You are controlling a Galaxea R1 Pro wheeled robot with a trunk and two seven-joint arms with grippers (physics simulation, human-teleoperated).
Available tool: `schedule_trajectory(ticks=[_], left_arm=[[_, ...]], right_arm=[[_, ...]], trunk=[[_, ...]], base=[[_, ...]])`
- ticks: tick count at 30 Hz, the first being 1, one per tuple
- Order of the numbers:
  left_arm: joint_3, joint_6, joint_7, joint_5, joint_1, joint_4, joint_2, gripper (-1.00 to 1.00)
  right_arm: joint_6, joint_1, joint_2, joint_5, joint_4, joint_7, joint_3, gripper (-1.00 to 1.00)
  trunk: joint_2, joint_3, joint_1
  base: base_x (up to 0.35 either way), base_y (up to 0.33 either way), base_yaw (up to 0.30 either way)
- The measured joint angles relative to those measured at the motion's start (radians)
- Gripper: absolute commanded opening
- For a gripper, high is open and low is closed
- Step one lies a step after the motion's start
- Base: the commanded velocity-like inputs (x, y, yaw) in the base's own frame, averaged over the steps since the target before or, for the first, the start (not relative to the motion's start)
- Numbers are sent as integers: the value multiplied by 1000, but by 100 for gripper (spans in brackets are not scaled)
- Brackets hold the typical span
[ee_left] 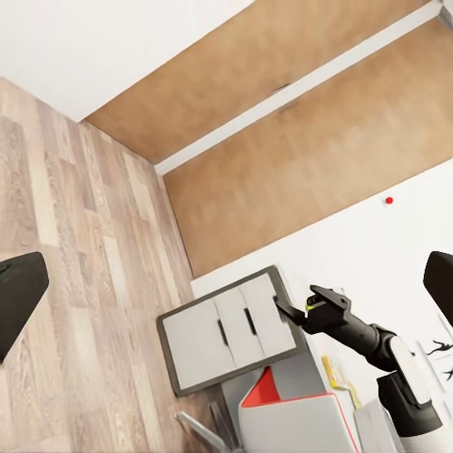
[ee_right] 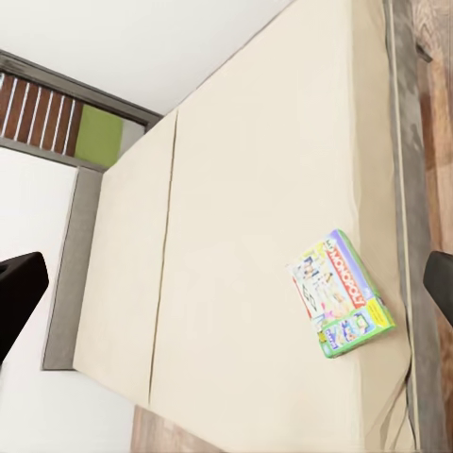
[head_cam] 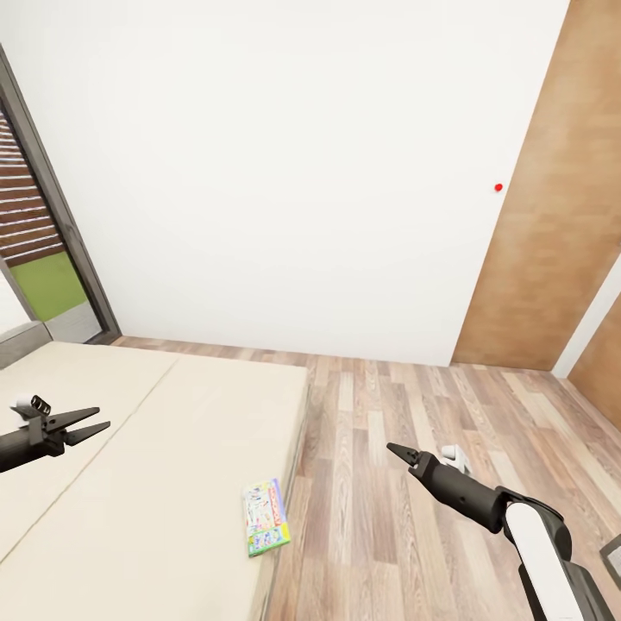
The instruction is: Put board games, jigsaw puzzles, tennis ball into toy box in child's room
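One board game [head_cam: 266, 516], a flat colourful box with green edges, lies near the foot corner of the bed [head_cam: 155, 431] with its cream cover. In the right wrist view the same board game [ee_right: 340, 294] rests flat on the bed [ee_right: 236, 170], well ahead of the spread fingers [ee_right: 19, 293]. My left gripper [head_cam: 102, 419] hovers open over the bed's left part, far from the box. Over the wood floor, to the right of the bed and box, my right gripper [head_cam: 398, 451] is open and empty. The table [ee_left: 231, 330] with three white drawers appears in the left wrist view, behind my right gripper [ee_left: 283, 307].
A white wall with a small red dot [head_cam: 498, 187] stands ahead. Brown wooden doors [head_cam: 552, 216] are at the right. A dark-framed glass door [head_cam: 52, 250] is at the left beside the grey headboard [head_cam: 21, 338]. Wood-plank floor [head_cam: 414, 405] lies between bed and doors.
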Motion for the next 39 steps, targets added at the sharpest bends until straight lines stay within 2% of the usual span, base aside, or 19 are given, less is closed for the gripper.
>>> schedule_trajectory(ticks=[8,17,24,39], left_arm=[[0,0,0,-1,0,0,-5,100],[0,0,0,0,1,0,-9,100],[0,0,0,-1,0,0,-10,100],[0,-1,0,0,0,0,-19,100]], right_arm=[[0,0,0,0,1,0,0,100],[0,0,0,-1,1,0,0,100],[0,0,0,-1,1,0,1,100],[0,0,1,0,1,0,2,100]], trunk=[[0,1,0],[0,4,0],[0,6,0],[0,7,0]], base=[[0,-65,65],[32,-213,254],[47,-43,257],[76,-15,59]])
